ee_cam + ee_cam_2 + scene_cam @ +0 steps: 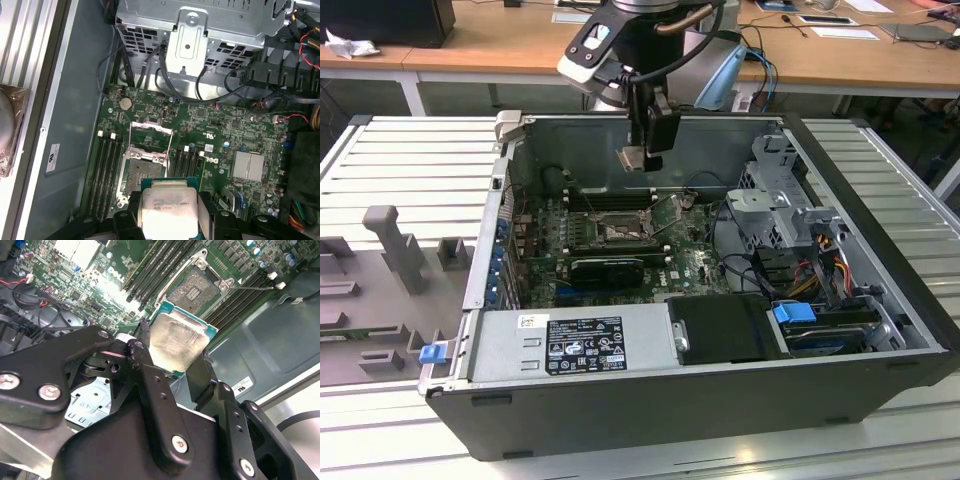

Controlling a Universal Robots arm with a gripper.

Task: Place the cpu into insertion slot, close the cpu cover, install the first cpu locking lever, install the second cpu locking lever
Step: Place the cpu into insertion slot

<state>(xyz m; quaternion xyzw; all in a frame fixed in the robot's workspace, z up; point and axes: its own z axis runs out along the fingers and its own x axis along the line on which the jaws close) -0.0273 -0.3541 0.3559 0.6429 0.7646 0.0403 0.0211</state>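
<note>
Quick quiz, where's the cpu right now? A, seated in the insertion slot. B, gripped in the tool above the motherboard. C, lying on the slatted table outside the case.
B: the cpu is clamped in the tool, well apart from the insertion slot, which lies open with nothing in it.

exterior view over case, both wrist views near motherboard

Lab, open computer case on slatted metal bench, desks behind
</note>
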